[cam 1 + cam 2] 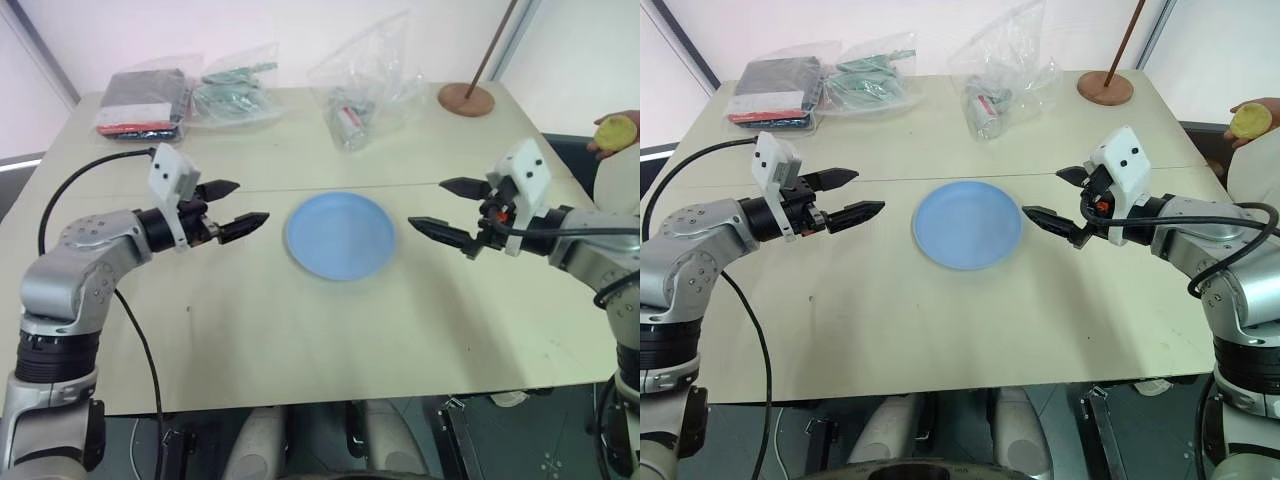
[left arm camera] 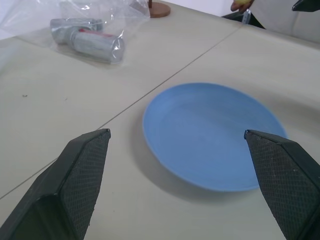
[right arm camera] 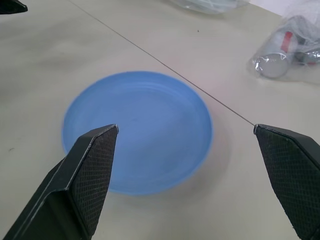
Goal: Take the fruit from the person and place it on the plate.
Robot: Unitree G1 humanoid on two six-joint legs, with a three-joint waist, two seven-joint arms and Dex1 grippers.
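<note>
One lemon sits in the person's hand off the table's edge at two o'clock from the blue plate. You have the left gripper at nine and the right gripper at three, both spread wide and holding nothing.

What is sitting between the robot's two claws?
The light-blue plate, empty, lies on the table between the open left gripper and open right gripper, seen from the head camera.

Beige table held blue plate at centre; far edge: plastic bags, wooden stand.
</note>
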